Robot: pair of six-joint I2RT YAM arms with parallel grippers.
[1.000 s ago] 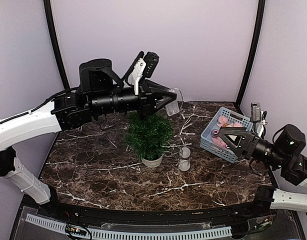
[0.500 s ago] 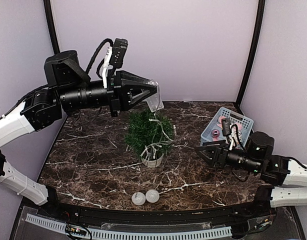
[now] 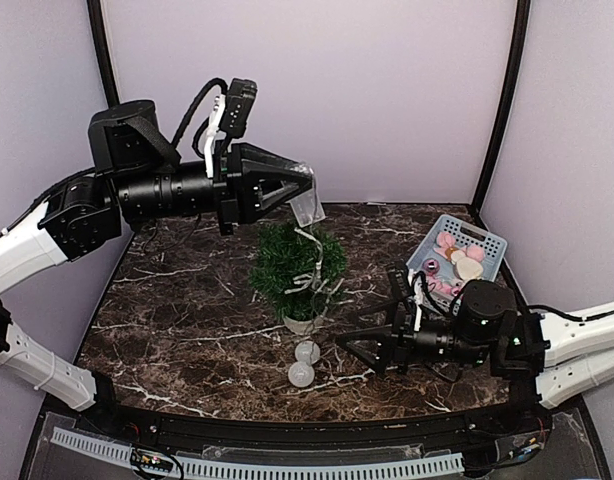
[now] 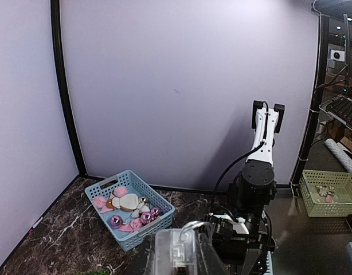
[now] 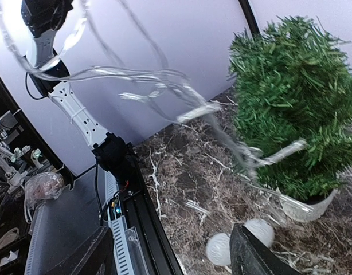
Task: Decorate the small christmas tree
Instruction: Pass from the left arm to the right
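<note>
The small christmas tree (image 3: 297,262) stands mid-table in its pale pot (image 3: 303,322). Above it, my left gripper (image 3: 309,200) is shut on a clear plastic box (image 4: 175,252) from which a light string (image 3: 313,250) hangs down over the tree. The string ends in two white balls (image 3: 305,362) hanging in the air in front of the pot. My right gripper (image 3: 349,352) is well above the table just right of the balls, open, with nothing between its fingers. In the right wrist view the balls (image 5: 219,249) hang beside the right fingertip (image 5: 253,258), below the tree (image 5: 296,103).
A blue basket (image 3: 457,258) with pink and white ornaments sits at the back right, also seen in the left wrist view (image 4: 130,209). The table's near edge and a black rail (image 5: 141,217) lie close by my right gripper. Loops of the string (image 5: 164,86) hang in the air in front of the tree.
My right arm has swung left from the basket to the front of the tree and narrowed its jaws a little. The left arm pulled back left with the box. The white balls swung through the air.
</note>
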